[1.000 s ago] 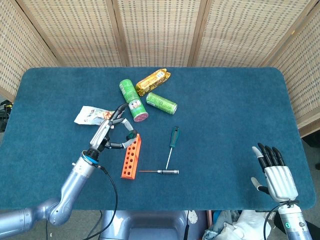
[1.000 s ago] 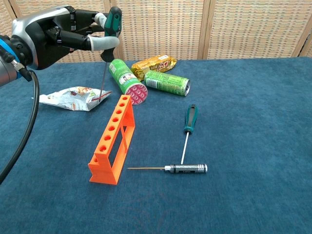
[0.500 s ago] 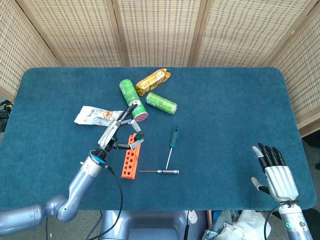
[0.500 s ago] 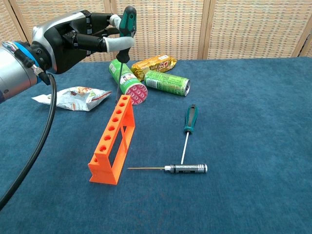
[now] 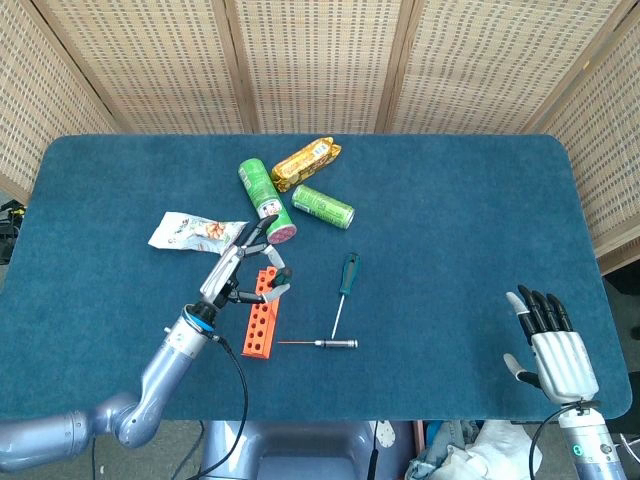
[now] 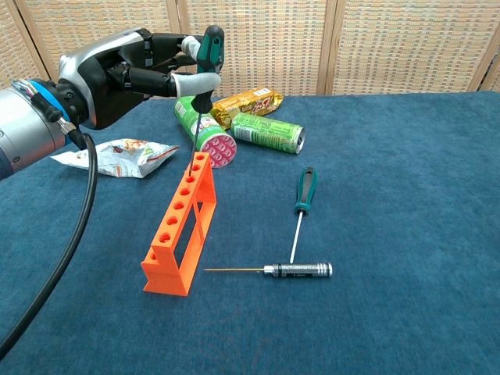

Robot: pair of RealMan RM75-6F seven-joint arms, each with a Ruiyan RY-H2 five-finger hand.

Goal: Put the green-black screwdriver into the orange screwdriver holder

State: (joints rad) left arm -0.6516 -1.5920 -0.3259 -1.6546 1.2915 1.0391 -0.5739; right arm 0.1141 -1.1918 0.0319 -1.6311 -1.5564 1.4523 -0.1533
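- Head view: left robot hand (image 5: 243, 268) at left centre of the frame, grasping a green-black screwdriver (image 5: 276, 270) by its handle, directly over the far end of the orange screwdriver holder (image 5: 260, 313).
- Holder lies lengthwise on the blue tabletop (image 5: 450, 220), near frame centre.
- Second green-black screwdriver (image 5: 343, 284) lies flat just right of the holder; a silver-handled driver (image 5: 324, 343) lies crosswise below it.
- Upper middle: two green cans (image 5: 264, 199) (image 5: 323, 206), a yellow packet (image 5: 306, 163); a white snack bag (image 5: 193, 231) further left.
- Right robot hand (image 5: 553, 349) at lower right corner, released, fingers spread, holding nothing.
- Chest view: left robot hand (image 6: 129, 70) at upper left, thumb and fingers clamped on the screwdriver handle (image 6: 208, 48); shaft points down, tip at a hole near the holder's (image 6: 181, 226) far end. Cannot tell whether the tip has entered.
- Spare screwdriver (image 6: 301, 205) right of centre, apart from the holder.
- Right robot hand outside this view.
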